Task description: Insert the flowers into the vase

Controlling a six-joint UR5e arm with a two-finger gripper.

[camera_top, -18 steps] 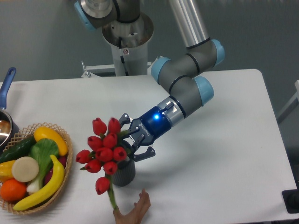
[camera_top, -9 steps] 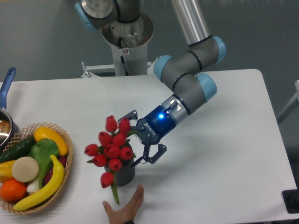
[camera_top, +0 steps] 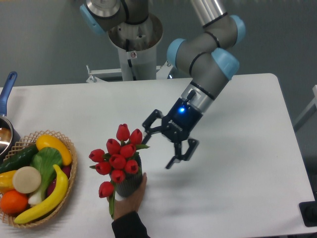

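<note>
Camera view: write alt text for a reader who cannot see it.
Red flowers stand in a dark vase that a person's hand holds on a white table. The open gripper hovers just right of them, holding nothing. A wicker basket of fruit sits left.

White table (camera_top: 237, 188) spans the scene against a grey backdrop. At its near left edge sits a wicker basket (camera_top: 69, 191) holding a long banana (camera_top: 47, 198), a yellow pepper (camera_top: 53, 146), a dark green cucumber (camera_top: 17, 157), a leafy green vegetable (camera_top: 43, 166), a pale round onion-like item (camera_top: 26, 179) and an orange (camera_top: 13, 202) (partly cut off by the frame). Just beyond the basket, at the left edge, stands a pot with a blue handle (camera_top: 7, 89).
</note>
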